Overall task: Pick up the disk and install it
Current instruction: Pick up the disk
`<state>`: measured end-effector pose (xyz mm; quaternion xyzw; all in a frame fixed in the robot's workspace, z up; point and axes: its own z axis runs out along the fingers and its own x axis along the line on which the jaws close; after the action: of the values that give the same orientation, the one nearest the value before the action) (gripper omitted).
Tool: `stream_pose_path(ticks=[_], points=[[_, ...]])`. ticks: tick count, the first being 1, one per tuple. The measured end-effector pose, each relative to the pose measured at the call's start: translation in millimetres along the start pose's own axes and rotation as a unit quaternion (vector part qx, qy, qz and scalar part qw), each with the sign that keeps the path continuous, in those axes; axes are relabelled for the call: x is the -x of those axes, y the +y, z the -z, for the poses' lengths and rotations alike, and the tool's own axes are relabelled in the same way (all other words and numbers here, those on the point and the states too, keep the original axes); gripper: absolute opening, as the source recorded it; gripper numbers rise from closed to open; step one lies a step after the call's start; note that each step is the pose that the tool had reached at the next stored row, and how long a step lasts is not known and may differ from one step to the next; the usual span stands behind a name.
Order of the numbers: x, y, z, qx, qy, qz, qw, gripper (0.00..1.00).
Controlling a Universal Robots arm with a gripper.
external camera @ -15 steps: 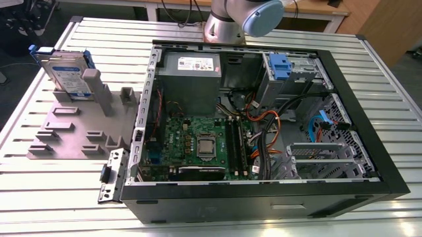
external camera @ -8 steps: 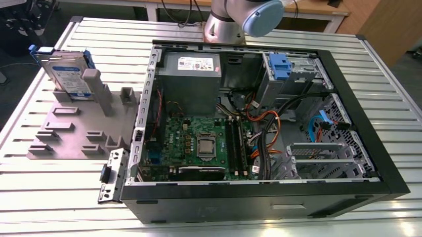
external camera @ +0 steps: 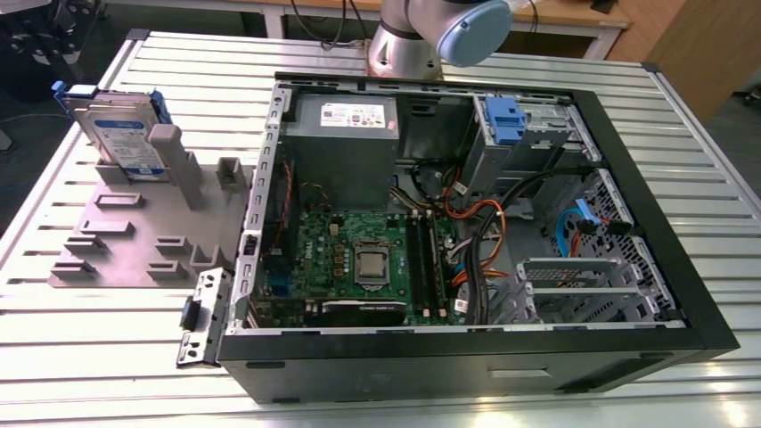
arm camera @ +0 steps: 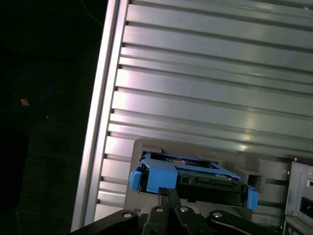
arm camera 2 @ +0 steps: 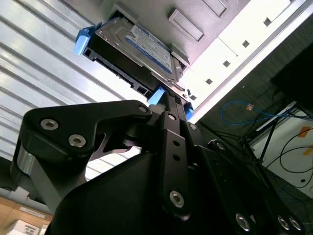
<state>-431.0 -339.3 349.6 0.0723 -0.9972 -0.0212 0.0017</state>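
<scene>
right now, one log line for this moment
disk: upright in grey holder, ungripped | gripper: facing disk, apart | computer case: open, on table

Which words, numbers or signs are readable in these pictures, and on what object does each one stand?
No text is legible.
On the disk: the blue-and-white label has print, too small to read.
On the grey metal box: the white sticker has print, too blurred to read.
</scene>
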Motion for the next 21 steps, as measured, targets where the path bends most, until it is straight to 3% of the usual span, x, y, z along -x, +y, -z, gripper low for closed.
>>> stream_pose_path(ticks=[8, 21], points=[[0.0, 0.0, 0.0, 0.0000, 0.0020, 0.047, 0.99891, 0.11], [0.0, 0.0, 0.0, 0.0000, 0.0042, 0.099, 0.99512, 0.11]])
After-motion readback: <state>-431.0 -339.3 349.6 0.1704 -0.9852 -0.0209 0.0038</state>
